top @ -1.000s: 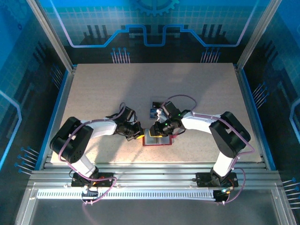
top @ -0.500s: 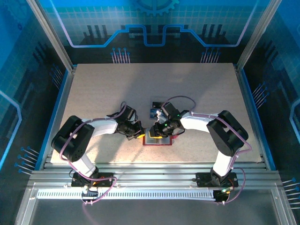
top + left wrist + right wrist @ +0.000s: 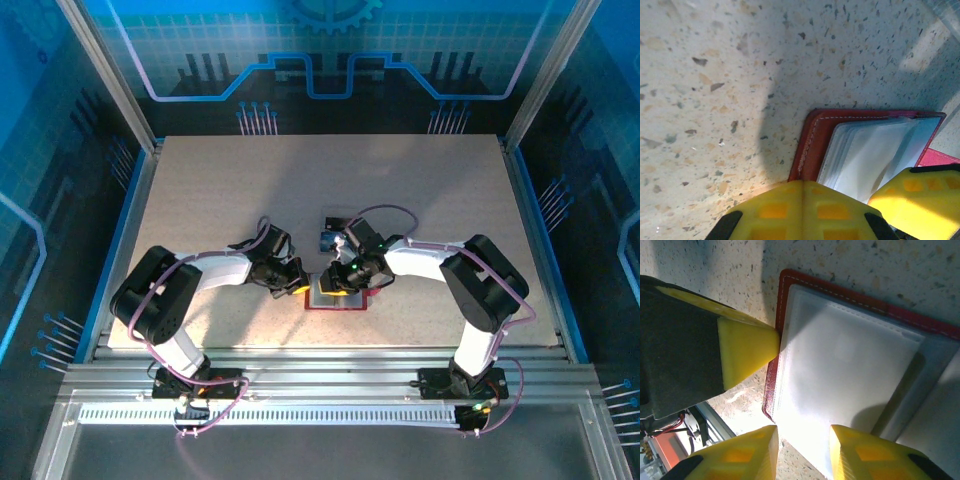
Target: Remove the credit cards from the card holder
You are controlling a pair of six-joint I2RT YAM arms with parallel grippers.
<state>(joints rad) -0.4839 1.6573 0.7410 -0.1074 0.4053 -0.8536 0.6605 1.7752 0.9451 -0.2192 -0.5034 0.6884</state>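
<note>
Left arm [image 3: 215, 270], right arm [image 3: 430, 262] folded inward over card holder [image 3: 338, 305]

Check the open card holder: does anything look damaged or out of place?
Nothing stands out. The card holder lies open and flat, stitching intact, left claw at its edge, right claw over its pockets.

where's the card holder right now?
Top view: the card holder lies open at the near centre of the table, with the left gripper at its left edge and the right gripper over it.
</note>
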